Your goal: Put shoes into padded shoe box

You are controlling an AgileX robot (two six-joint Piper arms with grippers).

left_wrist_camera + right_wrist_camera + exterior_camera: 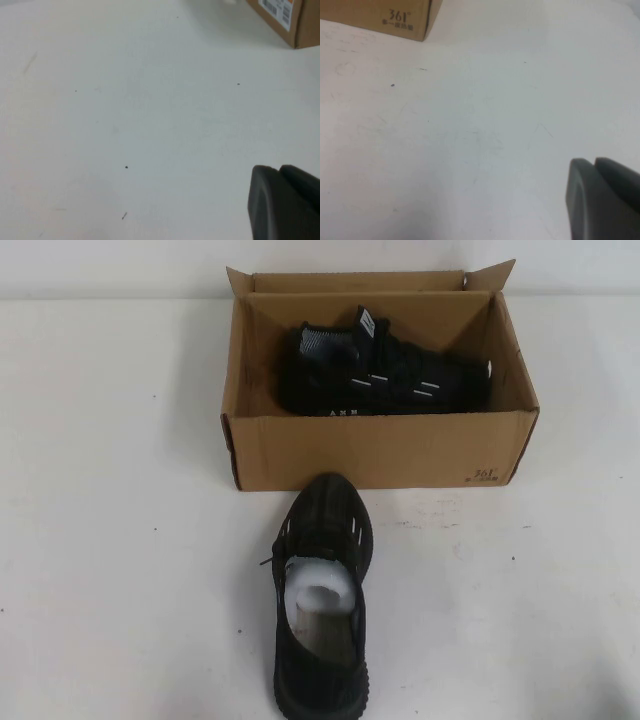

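Now white table (110, 540): L gripper (285, 205), R gripper (602, 200) over it, both shut, empty.

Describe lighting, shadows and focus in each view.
High view: even light, soft overall; the box interior shades the packed shoe; loose shoe dark, little detail. Left wrist view: left gripper blurred over the bright table. Right wrist view: right gripper equally blurred.

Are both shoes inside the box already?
No, one shoe lies in the box, but the other shoe, stuffed with white paper, sits on the table outside it.
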